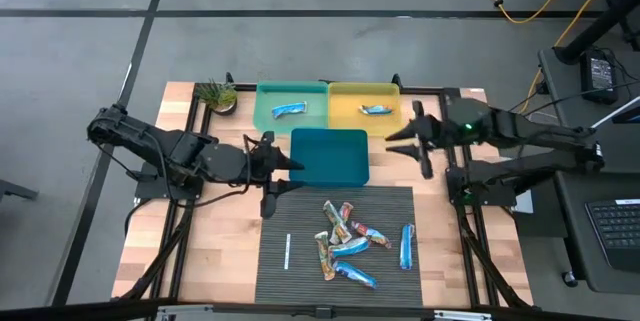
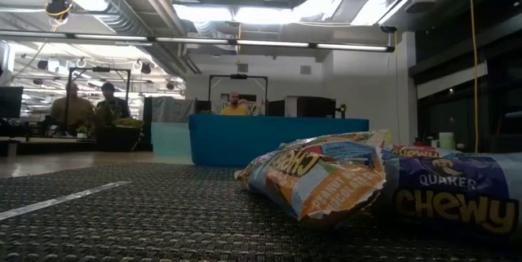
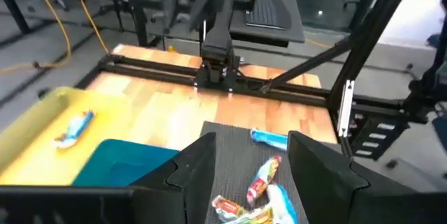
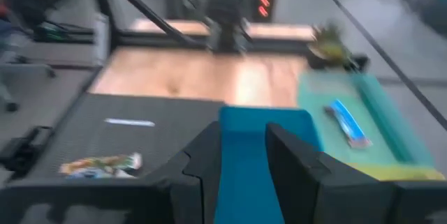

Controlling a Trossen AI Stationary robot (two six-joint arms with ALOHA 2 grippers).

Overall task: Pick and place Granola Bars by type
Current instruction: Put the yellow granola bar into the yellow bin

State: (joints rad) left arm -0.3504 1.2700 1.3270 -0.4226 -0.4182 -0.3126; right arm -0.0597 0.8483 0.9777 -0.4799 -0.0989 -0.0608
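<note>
1. A small potted plant [image 1: 216, 95] sits at the table's far left corner, at ten o'clock from the teal bin [image 1: 329, 157]
2. The left gripper [image 1: 279, 174] hangs at the teal bin's nine o'clock edge, fingers part open with nothing between them
3. A thin white stick [image 1: 287, 251] lies on the dark mat [image 1: 300, 221], at seven o'clock from the teal bin
4. The green tray [image 1: 290, 107] at eleven o'clock holds one blue bar [image 1: 288, 111]; the yellow tray [image 1: 364, 106] at one o'clock holds another [image 1: 376, 110]
5. The Granola Bars [image 1: 343, 242] lie heaped on the mat at six o'clock from the teal bin, blue and multicoloured wrappers overlapping, one blue bar [image 1: 407, 245] apart at their three o'clock
6. The right gripper [image 1: 409, 142] hovers at the teal bin's two o'clock, beside the yellow tray, fingers parted and empty
</note>
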